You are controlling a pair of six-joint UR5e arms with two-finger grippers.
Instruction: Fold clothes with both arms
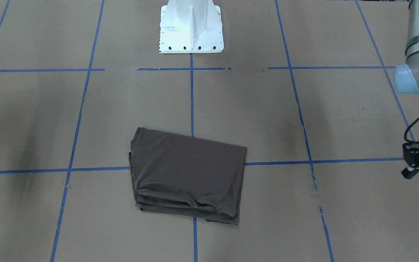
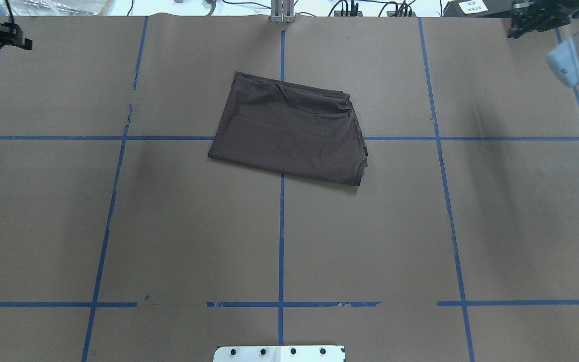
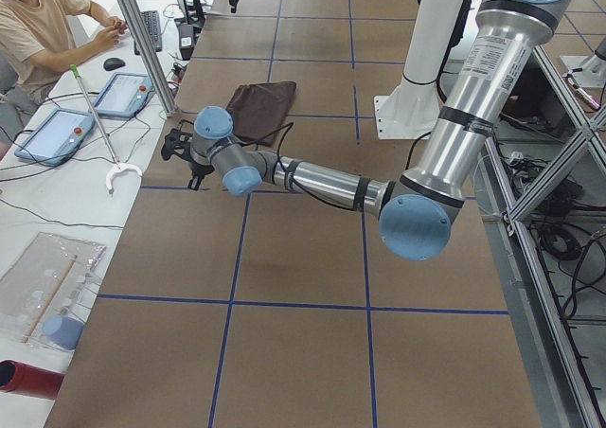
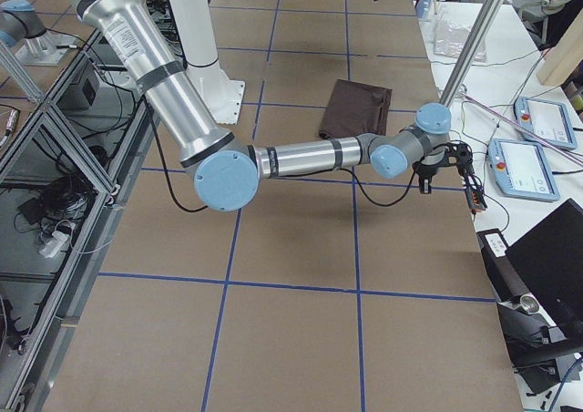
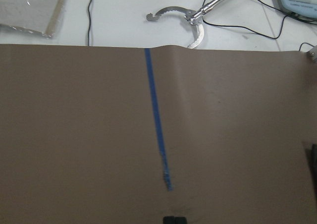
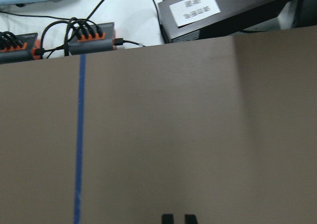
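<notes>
Your tabletop [image 2: 169, 226] is covered in brown paper, and blue tape lines [image 2: 281, 241] cut it into big squares. The light is bright and even, with only soft grey shadows on the paper. Along the far edge runs a white desk [image 3: 38, 220]. On it you have two blue-edged tablets [image 3: 52, 134], a keyboard [image 3: 151, 30], a mouse [image 3: 114, 64], a long reaching stick [image 3: 95, 115], a clear bag [image 3: 47, 286] and a red tube [image 3: 28, 379]. A person in a tan shirt [image 3: 38, 30] sits there. A silver pole [image 3: 142, 40] stands at the desk. Orange and black plug strips [image 6: 91, 40] lie beside a black box [image 6: 223, 16]. A metal frame [image 3: 559, 182] holds tangled cables [image 4: 50, 202].
</notes>
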